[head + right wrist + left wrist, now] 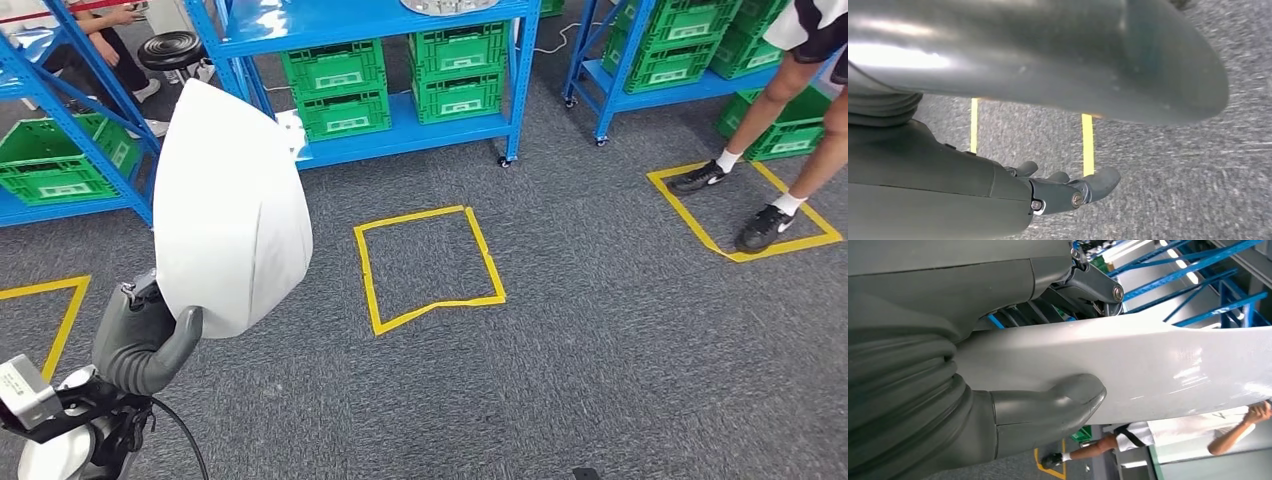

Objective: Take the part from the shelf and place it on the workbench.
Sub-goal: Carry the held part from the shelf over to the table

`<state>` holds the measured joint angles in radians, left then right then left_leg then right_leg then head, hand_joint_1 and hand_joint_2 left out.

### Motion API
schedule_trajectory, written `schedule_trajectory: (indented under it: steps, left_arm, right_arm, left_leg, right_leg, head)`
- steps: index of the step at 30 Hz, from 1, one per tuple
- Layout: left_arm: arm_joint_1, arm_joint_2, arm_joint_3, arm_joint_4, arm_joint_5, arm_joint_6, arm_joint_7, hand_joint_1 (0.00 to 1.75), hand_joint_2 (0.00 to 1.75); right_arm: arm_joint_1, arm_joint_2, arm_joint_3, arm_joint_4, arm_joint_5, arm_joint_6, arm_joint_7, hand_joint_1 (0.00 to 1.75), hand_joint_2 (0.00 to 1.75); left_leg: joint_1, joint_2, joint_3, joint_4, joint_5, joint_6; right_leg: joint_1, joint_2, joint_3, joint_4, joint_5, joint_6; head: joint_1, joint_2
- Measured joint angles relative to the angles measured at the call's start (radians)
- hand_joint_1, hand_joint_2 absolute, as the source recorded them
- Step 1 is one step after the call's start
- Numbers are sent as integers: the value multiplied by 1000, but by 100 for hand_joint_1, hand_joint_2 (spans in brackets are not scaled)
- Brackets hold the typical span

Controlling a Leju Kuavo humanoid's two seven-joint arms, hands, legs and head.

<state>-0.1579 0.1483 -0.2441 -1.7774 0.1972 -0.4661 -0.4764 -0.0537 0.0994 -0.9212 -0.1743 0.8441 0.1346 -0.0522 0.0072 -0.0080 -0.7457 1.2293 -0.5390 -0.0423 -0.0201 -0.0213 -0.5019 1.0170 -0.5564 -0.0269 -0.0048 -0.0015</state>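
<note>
White part point(230, 205) is pinched by the left hand point(140, 340), held up high for carrying. Right hand point(1068, 190) hangs with nothing, fingers loosely apart.

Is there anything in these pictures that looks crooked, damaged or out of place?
One thing: the yellow tape square on the grey carpet is askew, and its near edge is kinked rather than straight. The white part in the left hand looks intact, and the green crates stand neatly on the blue shelf.
</note>
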Motion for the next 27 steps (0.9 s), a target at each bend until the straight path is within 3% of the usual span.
schedule_trajectory:
  steps: [2, 3, 5, 7, 8, 10, 12, 14, 16, 17, 18, 19, 21, 23, 25, 27]
  left_arm:
    - [0, 0, -3, 8, 0, -2, 1, 175, 175]
    - [0, 0, -4, 11, 0, -2, 1, 175, 175]
    - [0, 0, -7, 14, 0, -3, 1, 175, 175]
    - [0, 0, -8, 14, 0, -4, 2, 175, 175]
    - [1, 0, -9, 14, 0, -5, 2, 175, 175]
    - [6, 1, -9, 12, 0, -5, 3, 175, 175]
    - [10, 1, -10, 9, -1, -7, 3, 175, 175]
    - [12, -1, -10, 9, -2, -10, 5, 175, 175]
    - [15, -1, -11, 13, -3, -13, 7, 175, 175]
    - [16, -1, -11, 14, -3, -15, 8, 175, 175]
    - [17, -1, -12, 16, -3, -15, 9, 175, 175]
    - [17, -1, -12, 17, -3, -16, 10, 175, 175]
    - [17, -1, -12, 17, -3, -15, 11, 175, 175]
    - [20, -1, -12, 15, -7, -13, 12, 175, 175]
    - [29, -1, -12, 9, -11, -10, 13, 175, 175]
    - [40, 2, -10, 0, -16, -7, 12, 175, 175]
  right_arm:
    - [2, -1, -2, 0, 0, 2, 2, 0, 0]
    - [2, -1, -4, 0, 0, 2, 2, 0, 0]
    - [2, -1, -6, 0, 0, 3, 1, 0, 0]
    - [1, -1, -6, 0, 2, 3, 1, 0, 0]
    - [1, -1, -6, 0, 2, 3, 2, 0, 0]
    - [0, -1, -6, 0, 3, 3, 4, 0, 0]
    - [-1, -2, -6, 0, 3, 3, 6, 0, 0]
    - [0, -2, -6, 0, 4, 3, 8, 0, 0]
    - [4, -2, -6, 0, 5, 3, 10, 0, 0]
    - [6, -2, -6, 0, 7, 3, 11, 0, 0]
    - [7, -2, -6, 0, 8, 3, 11, 0, 0]
    - [7, -2, -6, 0, 10, 4, 10, 0, 0]
    - [7, -3, -6, 0, 16, 6, 8, 0, 0]
    - [8, -4, -6, 0, 23, 10, 5, 0, 0]
    - [7, -4, -6, 0, 29, 12, 4, 0, 0]
    - [6, -3, -6, 0, 36, 14, 4, 0, 0]
  left_leg:
    - [4, 4, -4, 65, -12, -5]
    - [4, 8, 22, 43, 6, -4]
    - [2, 36, 113, -82, 44, 1]
    - [-9, 69, 174, -181, 53, 16]
    - [-15, 74, 181, -198, 48, 24]
    - [-17, 56, 176, -206, 51, 40]
    - [-12, 36, 174, -216, 59, 56]
    - [-9, 17, 171, -221, 66, 67]
    - [-11, -8, 164, -217, 68, 72]
    - [-12, -22, 161, -213, 69, 72]
    - [-12, -36, 158, -208, 69, 72]
    - [-12, -50, 155, -203, 69, 71]
    - [-13, -75, 147, -189, 67, 65]
    - [-11, -98, 136, -182, 69, 53]
    - [-9, -120, 127, -185, 77, 37]
    - [-10, -90, 115, -169, 68, 26]
  right_leg:
    - [0, -21, -11, 1, 8, 2]
    - [0, -32, -14, 1, 10, 4]
    - [1, -53, -14, 1, 13, 8]
    - [3, -71, -12, 1, 14, 16]
    - [5, -79, -11, 0, 16, 21]
    - [5, -95, -10, -2, 16, 34]
    - [4, -66, -22, 23, -5, 43]
    - [2, -9, -71, 127, -60, 46]
    - [4, 14, -137, 255, -106, 45]
    - [4, 18, -153, 280, -103, 44]
    - [5, 20, -151, 268, -81, 43]
    - [5, 27, -131, 218, -44, 40]
    - [2, 73, -76, 91, 10, 35]
    - [2, 105, -52, 31, 20, 32]
    - [4, 87, -51, 26, 24, 25]
    - [0, 61, -44, 16, 32, 12]
  head:
    - [0, 0]
    - [0, 0]
    - [0, 0]
    - [-1, 0]
    - [-1, 0]
    - [-2, 0]
    - [-1, 0]
    - [1, 0]
    - [3, 0]
    - [3, 0]
    - [3, 0]
    - [3, 0]
    - [3, 0]
    - [3, 0]
    - [3, 0]
    - [-1, 0]
